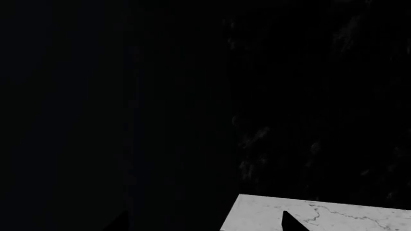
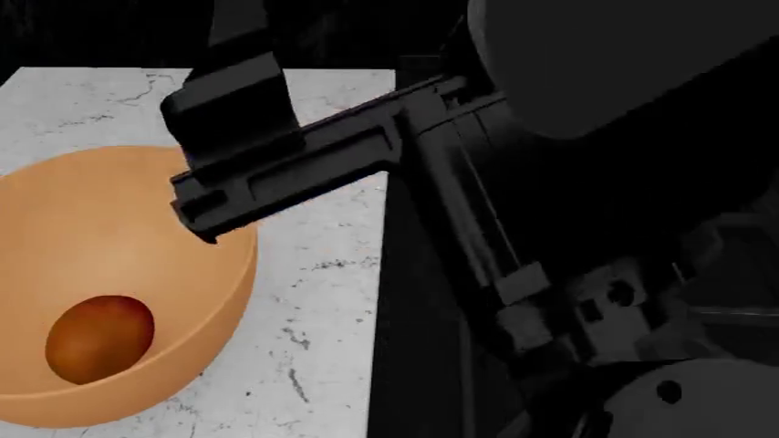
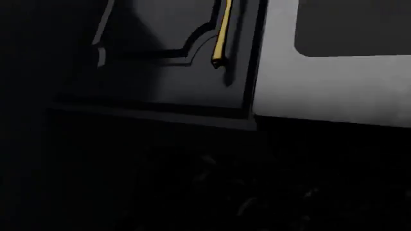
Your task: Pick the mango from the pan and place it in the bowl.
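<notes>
The mango (image 2: 100, 338), orange with a red blush, lies inside the large orange-tan bowl (image 2: 182, 265) at the head view's lower left. The bowl stands on a white marble counter (image 2: 328, 301). The pan is out of view. A dark arm section (image 2: 280, 155) reaches across above the bowl's far rim, and I cannot make out a gripper on it. In the left wrist view the left gripper (image 1: 205, 220) shows only two dark fingertips (image 1: 290, 222) spread wide apart and empty, over a corner of the marble counter (image 1: 347, 216). The right gripper's fingers do not show in the dark right wrist view.
The counter's right edge (image 2: 375, 347) borders a dark stovetop. My own torso and arm housings (image 2: 585, 228) fill the head view's right half. The right wrist view faces a dark cabinet door (image 3: 167, 72) with a yellow handle (image 3: 222, 33) and a grey panel (image 3: 334, 86).
</notes>
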Controlling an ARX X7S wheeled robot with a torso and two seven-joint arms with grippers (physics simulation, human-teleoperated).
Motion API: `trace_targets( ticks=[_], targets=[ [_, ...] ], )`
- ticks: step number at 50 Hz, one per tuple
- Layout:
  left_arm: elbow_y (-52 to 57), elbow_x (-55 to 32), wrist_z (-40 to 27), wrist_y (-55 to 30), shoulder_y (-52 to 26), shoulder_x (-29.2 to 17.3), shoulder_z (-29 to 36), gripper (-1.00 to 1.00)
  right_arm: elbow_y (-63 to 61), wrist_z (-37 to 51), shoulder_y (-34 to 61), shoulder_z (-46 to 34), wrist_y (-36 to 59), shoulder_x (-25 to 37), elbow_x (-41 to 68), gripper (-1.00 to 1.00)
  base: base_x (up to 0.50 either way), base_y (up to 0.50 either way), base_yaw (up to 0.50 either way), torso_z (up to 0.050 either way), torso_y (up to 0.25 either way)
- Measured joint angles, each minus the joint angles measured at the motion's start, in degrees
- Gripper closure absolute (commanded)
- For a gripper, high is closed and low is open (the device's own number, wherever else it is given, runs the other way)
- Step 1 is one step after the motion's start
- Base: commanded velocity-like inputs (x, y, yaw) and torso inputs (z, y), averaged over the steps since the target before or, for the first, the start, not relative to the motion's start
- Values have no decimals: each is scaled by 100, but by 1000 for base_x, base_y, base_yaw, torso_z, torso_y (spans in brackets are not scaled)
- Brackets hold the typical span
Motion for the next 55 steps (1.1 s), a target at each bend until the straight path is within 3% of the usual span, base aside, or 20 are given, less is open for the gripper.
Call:
trace_targets(
  ticks=[8,15,25,38,45,55],
  targets=[
    [202,-62,21,79,125,67,8,-100,-930,1414,-109,-2281,-2958,2402,-2695,-100,0,0,0,0,0],
    [256,-65,-10,71,144,72,-14,-100,-1318,2188,164,-3508,-3991,3314,-3895,-100,0,0,0,0,0],
    [215,-98,-63,109,155,77,-57,-100,-1559,2770,1526,-5492,-4547,3793,-4620,-100,0,0,0,0,0],
    [92,-158,-142,231,188,95,-79,-100,-1659,3429,4304,-8699,-4831,3708,-5042,-100,0,0,0,0,0],
    [55,-190,-164,251,195,94,-89,-100,-1678,3331,4993,-9457,-4985,3948,-5133,-100,0,0,0,0,0],
    [-47,-244,-203,319,209,83,-121,-100,-1690,2981,5321,-9721,-5127,4305,-5036,-100,0,0,0,0,0]
  ],
)
